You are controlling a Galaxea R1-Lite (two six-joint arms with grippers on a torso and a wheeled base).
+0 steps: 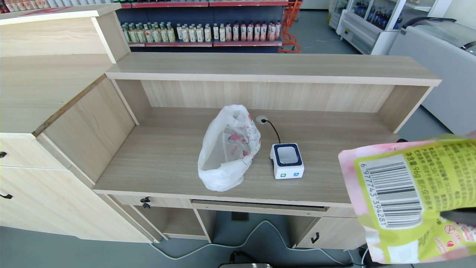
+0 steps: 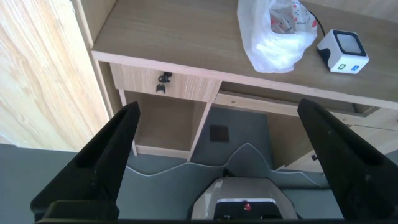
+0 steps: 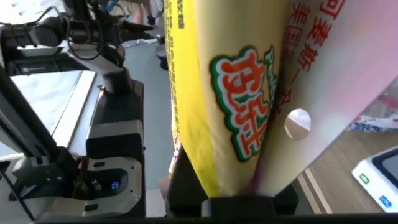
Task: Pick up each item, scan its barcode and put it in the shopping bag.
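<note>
Right gripper (image 3: 233, 200) has the pouch (image 1: 412, 201) — fingers (image 3: 183, 183) clenched on the pack, holding it in the air off the front right corner of the surface (image 1: 167, 156), well clear of the wood. The pink-and-green pouch has its barcode side turned toward the head camera and its printed front toward the wrist camera. Over on the surface, the white bag (image 1: 227, 149) sits in the middle, mouth gaping, its bottom near the front edge. Just beside it, toward the right edge, sits the scanner (image 1: 286, 160), white with a dark-framed window facing up, and a narrow gap keeps it apart from the bag. A black cable (image 1: 274, 132) runs from the scanner's back to a round hole near the rear wall. Left gripper (image 2: 219, 109) is held higher than the surface, before the front edge, over the floor — its fingers spread wide, grasping nothing.
</note>
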